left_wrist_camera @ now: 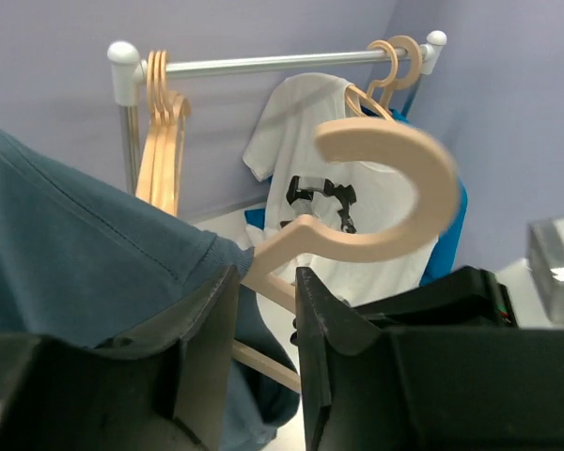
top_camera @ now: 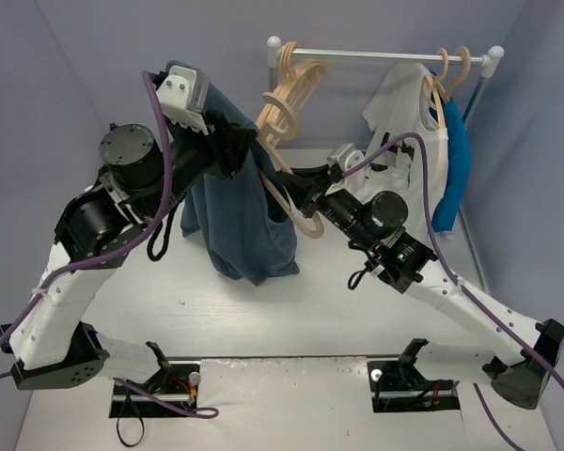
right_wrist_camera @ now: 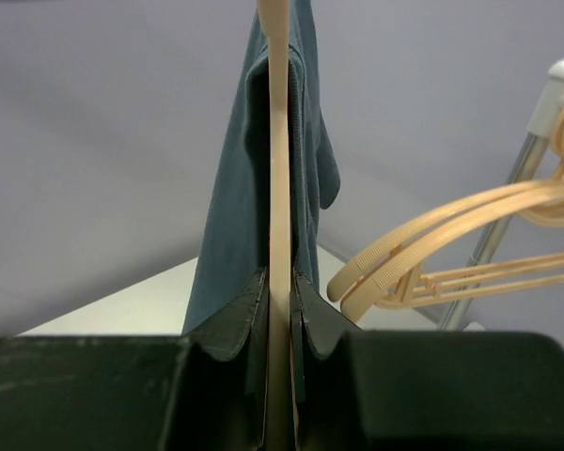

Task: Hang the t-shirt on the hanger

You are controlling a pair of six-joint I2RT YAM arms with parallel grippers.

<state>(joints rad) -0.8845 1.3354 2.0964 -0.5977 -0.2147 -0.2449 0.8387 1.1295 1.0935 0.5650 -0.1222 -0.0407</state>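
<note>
— Which step was in hand?
— The threading. The left gripper (left_wrist_camera: 266,282), jaws parting, had let go of the slate-blue t-shirt (top_camera: 240,211), which hung on the hanger at upper centre of the overhead view. The right gripper (right_wrist_camera: 279,291) was clamped on the wooden hanger (right_wrist_camera: 278,141), with fabric on both sides of its arm.
— The next move?
— In my judgement, working that arm up into a shoulder without the cloth slipping.
— Surface and room?
— White table (top_camera: 291,319), lilac walls (top_camera: 94,56). A clothes rail (top_camera: 385,56) at upper right carried spare hangers (top_camera: 301,70), a white printed t-shirt (top_camera: 399,103) and a blue garment (top_camera: 456,160).
</note>
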